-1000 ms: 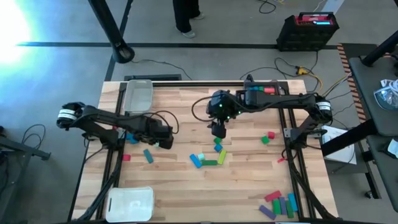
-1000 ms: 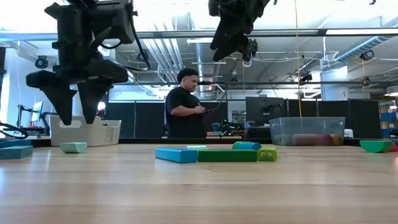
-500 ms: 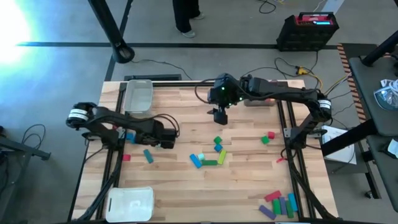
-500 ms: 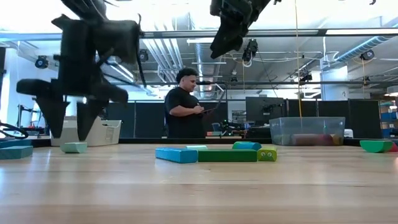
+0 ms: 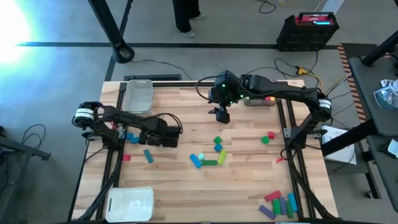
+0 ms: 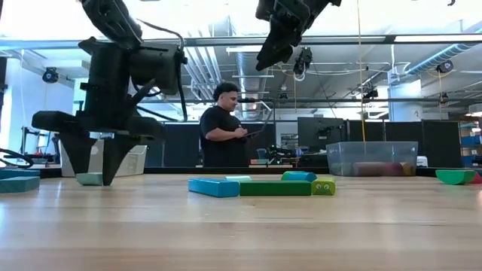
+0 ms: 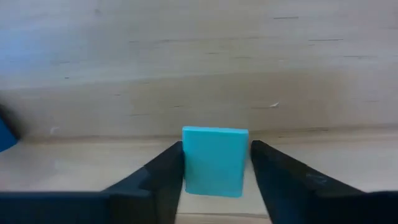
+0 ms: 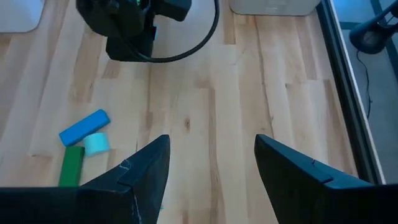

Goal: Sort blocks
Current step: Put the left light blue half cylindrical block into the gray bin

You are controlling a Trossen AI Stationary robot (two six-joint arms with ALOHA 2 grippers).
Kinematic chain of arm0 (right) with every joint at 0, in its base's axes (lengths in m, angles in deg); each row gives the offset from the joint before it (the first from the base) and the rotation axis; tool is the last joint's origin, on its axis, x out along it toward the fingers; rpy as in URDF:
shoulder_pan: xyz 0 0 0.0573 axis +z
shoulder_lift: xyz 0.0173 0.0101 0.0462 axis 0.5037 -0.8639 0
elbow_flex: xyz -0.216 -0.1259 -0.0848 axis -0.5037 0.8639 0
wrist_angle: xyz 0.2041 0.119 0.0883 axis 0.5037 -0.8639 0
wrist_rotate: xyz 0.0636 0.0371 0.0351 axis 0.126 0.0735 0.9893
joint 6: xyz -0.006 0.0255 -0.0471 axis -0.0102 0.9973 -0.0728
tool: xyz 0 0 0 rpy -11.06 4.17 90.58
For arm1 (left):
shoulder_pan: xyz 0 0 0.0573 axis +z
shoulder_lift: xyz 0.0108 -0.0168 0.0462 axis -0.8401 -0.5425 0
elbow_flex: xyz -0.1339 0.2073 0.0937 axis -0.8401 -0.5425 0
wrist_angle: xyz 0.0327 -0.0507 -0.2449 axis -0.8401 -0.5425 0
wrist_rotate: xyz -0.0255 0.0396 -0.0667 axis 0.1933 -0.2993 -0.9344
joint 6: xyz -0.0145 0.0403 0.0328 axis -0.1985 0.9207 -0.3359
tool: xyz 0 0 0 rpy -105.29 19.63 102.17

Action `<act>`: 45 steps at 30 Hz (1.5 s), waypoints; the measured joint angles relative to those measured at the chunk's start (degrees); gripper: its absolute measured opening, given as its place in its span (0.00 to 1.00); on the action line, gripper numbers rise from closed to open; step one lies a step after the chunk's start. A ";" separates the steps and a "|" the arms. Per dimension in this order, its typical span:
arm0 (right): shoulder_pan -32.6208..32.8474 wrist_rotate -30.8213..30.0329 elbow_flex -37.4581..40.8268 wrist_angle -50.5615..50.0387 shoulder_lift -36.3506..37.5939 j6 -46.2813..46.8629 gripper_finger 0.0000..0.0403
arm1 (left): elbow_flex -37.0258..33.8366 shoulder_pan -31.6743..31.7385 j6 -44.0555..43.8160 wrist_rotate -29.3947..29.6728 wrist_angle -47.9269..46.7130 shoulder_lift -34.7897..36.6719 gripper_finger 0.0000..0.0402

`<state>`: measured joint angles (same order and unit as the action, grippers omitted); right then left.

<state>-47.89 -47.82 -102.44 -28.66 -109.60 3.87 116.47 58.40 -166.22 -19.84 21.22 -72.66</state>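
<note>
A teal block (image 7: 214, 160) stands on the wooden table (image 5: 186, 118), left of the middle. My left gripper (image 7: 214, 149) is open and low over it, fingers pointing down, one close on either side of the block (image 6: 89, 178). In the high view the gripper (image 5: 163, 138) hides this block. My right gripper (image 5: 221, 116) hangs open and empty high over the table's far middle (image 8: 211, 155). Below it a blue bar (image 8: 84, 126), a pale teal cube (image 8: 96, 144) and a green bar (image 8: 72, 165) lie in a cluster. My left gripper has its fingers (image 7: 163, 167) right beside the teal block's two side faces (image 7: 186, 163), coming from above. I cannot tell whether they touch it. The block rests on the table.
A grey tray (image 5: 138, 96) sits far left, a white tray (image 5: 130, 202) near left, and a clear tray (image 6: 373, 158) with blocks far right. Loose blocks lie at the centre (image 5: 208, 158), right (image 5: 267, 137) and near right (image 5: 280, 204). Another teal bar (image 5: 147, 155) lies near the left gripper. A person stands behind the table.
My left gripper has come down over the teal block until its fingers stand beside it at table height. My right gripper has gone from above the centre cluster toward the table's far edge, staying high. No block has moved.
</note>
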 joint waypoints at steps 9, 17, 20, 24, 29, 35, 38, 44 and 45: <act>-1.55 -0.24 -4.21 -6.36 1.69 -5.66 0.53 | 5.72 3.89 12.75 -4.45 -4.28 5.03 0.27; -6.59 -0.27 -5.27 -4.61 4.72 -8.74 0.47 | 21.57 20.09 25.60 6.46 -18.55 10.50 0.27; -8.53 -0.28 -5.27 -4.49 4.85 -8.85 0.46 | 26.98 28.97 34.22 9.01 -25.64 9.69 0.27; -10.32 -0.31 -5.22 -6.96 4.85 -10.67 0.44 | 31.11 40.57 44.83 10.65 -29.25 7.45 0.27; -10.91 -0.28 -5.20 -9.24 4.93 -11.06 0.42 | 31.10 50.38 50.77 10.98 -28.04 4.42 0.27; -10.88 -0.29 -5.20 -10.84 4.92 -10.50 0.40 | 29.97 52.66 51.81 12.50 -26.25 0.55 0.27; -10.91 -0.29 -5.20 -10.20 4.92 -10.12 0.39 | 29.90 52.66 51.94 13.15 -26.47 -2.61 0.27; -10.88 -0.25 -5.18 -6.38 4.90 -4.46 0.36 | 29.88 53.32 55.54 13.29 -25.06 -8.98 0.27; -10.88 -0.29 -5.18 -6.43 4.90 -4.03 0.36 | 29.88 53.52 55.95 13.31 -24.57 -9.72 0.27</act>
<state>-58.78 -48.11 -107.62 -35.10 -104.70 -0.16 146.34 111.92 -110.27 -6.53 -3.35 -82.38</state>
